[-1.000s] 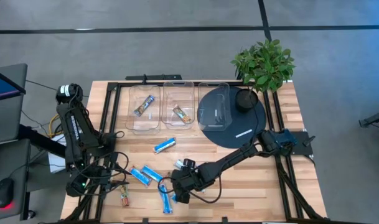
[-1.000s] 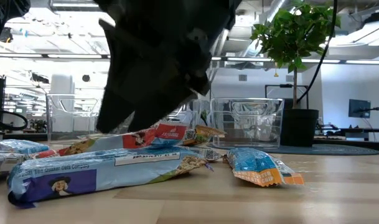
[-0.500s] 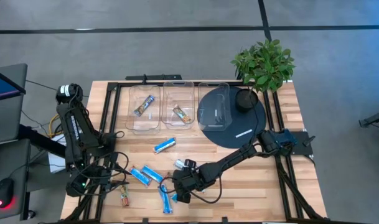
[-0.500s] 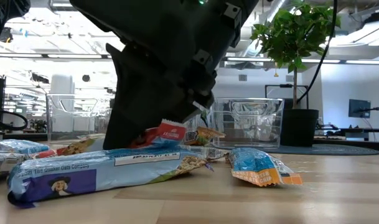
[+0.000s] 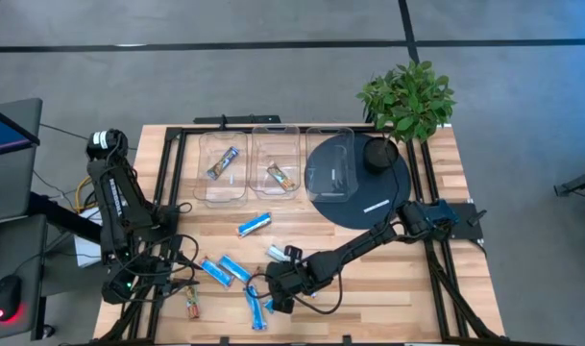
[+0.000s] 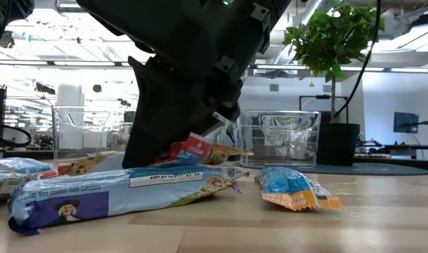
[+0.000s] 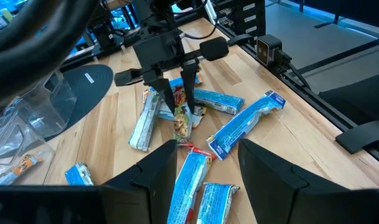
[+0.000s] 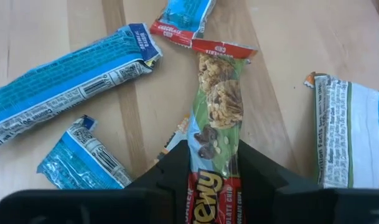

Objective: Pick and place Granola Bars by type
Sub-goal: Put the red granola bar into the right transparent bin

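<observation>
right gripper [image 8: 212, 163] clenched on green-and-red chewy granola bar [image 8: 215, 112]
bar end off wood table [image 5: 388, 298], blue-wrapped bars [image 8: 58, 81] around; left gripper [image 7: 205, 162] idle, fingers apart, holds nothing.

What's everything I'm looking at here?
Table: one, light wood.
Clear bins: three, in a row at the back; the right one overlaps the mat.
Binned bars: two, one in the left bin and one in the middle bin.
Loose bars: about seven, mostly blue, front of table.
Green-and-red bars: two, one gripped, one loose at the front left.
Mat: one, dark, round, with a white mark.
Plant: one, green, back right.
Left gripper: open, empty, at the table's left edge.
Right gripper: closed on a green-and-red bar.
</observation>
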